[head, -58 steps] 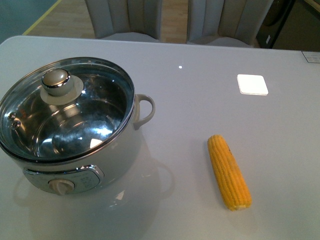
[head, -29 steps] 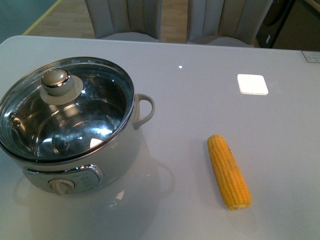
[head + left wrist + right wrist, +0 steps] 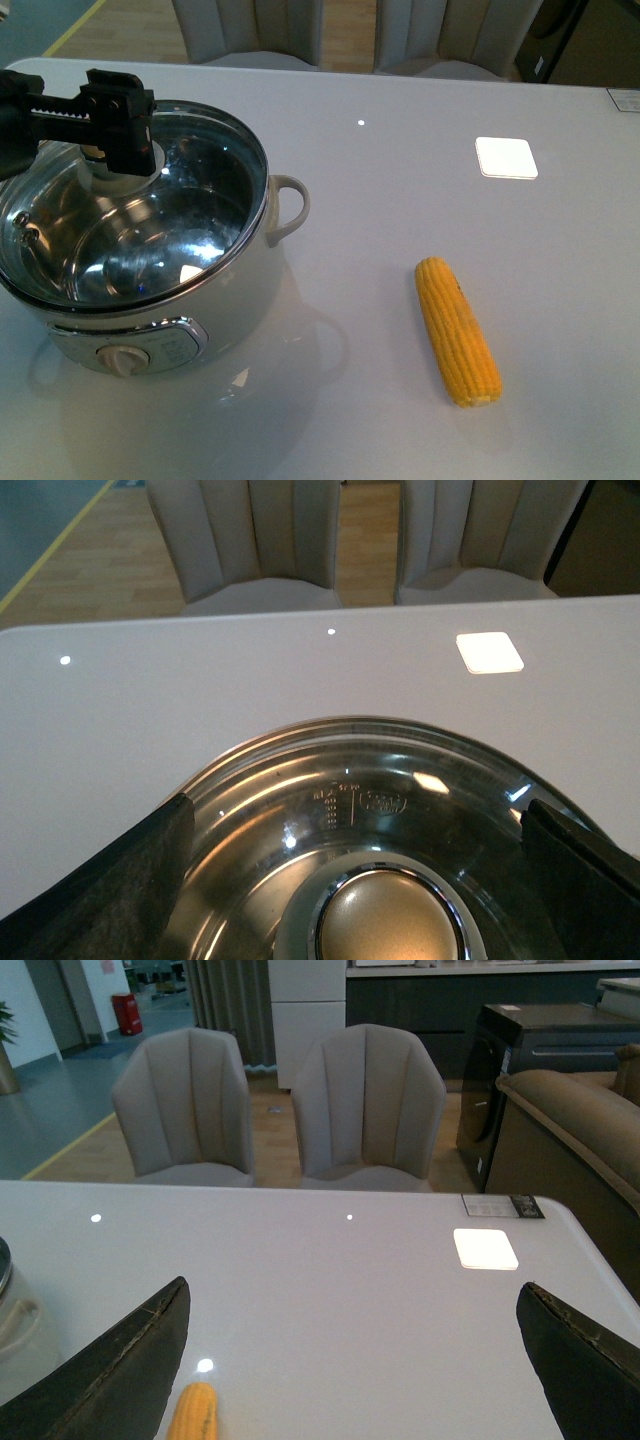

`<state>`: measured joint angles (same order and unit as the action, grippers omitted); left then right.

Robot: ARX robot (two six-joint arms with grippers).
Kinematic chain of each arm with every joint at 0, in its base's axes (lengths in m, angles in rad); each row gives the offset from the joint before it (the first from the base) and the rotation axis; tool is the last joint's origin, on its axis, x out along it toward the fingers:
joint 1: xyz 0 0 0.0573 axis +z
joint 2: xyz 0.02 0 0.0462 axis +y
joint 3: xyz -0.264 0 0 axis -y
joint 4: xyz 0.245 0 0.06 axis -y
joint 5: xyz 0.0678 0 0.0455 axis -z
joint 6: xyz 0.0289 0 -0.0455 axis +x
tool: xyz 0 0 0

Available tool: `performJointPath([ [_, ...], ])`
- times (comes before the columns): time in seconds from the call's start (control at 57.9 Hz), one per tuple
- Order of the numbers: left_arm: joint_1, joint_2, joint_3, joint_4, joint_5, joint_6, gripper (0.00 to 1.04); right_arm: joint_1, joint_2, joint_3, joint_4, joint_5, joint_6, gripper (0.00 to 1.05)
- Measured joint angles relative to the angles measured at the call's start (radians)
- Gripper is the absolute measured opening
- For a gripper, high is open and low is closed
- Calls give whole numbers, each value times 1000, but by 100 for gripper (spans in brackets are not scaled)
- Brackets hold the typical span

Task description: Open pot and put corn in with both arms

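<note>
My left fingers [image 3: 135,130] have just come in over the pot [image 3: 250,290] and now stand wide on either side of the lid [image 3: 190,210] knob [image 3: 385,920], not yet gripping, so opening can begin. My right fingers [image 3: 120,1360] hang wide and empty; the corn [image 3: 457,332] lies on the desk [image 3: 400,180], well right of the pot.

The pot [image 3: 250,300] has a glossy white shell and a mirror-bright steel bowl; its lid [image 3: 190,215] is clear glass, metal-rimmed — the lid knob [image 3: 385,930] smooth satin metal; the tabletop [image 3: 400,230] is glossy, smooth, pale; the corn [image 3: 457,330] bumpy and matt; the left gripper [image 3: 115,140] matt black, its jaws rough-faced; the chairs [image 3: 365,1110] matt upholstery.
</note>
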<state>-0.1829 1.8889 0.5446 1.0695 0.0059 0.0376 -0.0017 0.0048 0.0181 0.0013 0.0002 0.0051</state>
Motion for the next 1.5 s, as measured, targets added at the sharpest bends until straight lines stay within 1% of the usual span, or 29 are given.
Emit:
performJointPath([
  [0.415,-6,173,35,82,-6,3,98,0,0,0,0,0,0,96],
  [0.812,-7,226,92,102,-34,-7,98,0,0,0,0,0,0,96],
  [0.847,-8,227,93,102,-35,-8,96,0,0,0,0,0,0,96],
  [0.882,-10,228,95,102,-35,-10,91,0,0,0,0,0,0,96],
  [1.037,-22,238,101,102,-37,-31,67,0,0,0,0,0,0,96],
  [1.21,-26,238,106,103,-56,-61,43,0,0,0,0,0,0,96],
  [1.245,-27,238,106,103,-60,-61,41,0,0,0,0,0,0,96],
  [1.504,-27,238,112,95,-71,-66,41,0,0,0,0,0,0,96],
])
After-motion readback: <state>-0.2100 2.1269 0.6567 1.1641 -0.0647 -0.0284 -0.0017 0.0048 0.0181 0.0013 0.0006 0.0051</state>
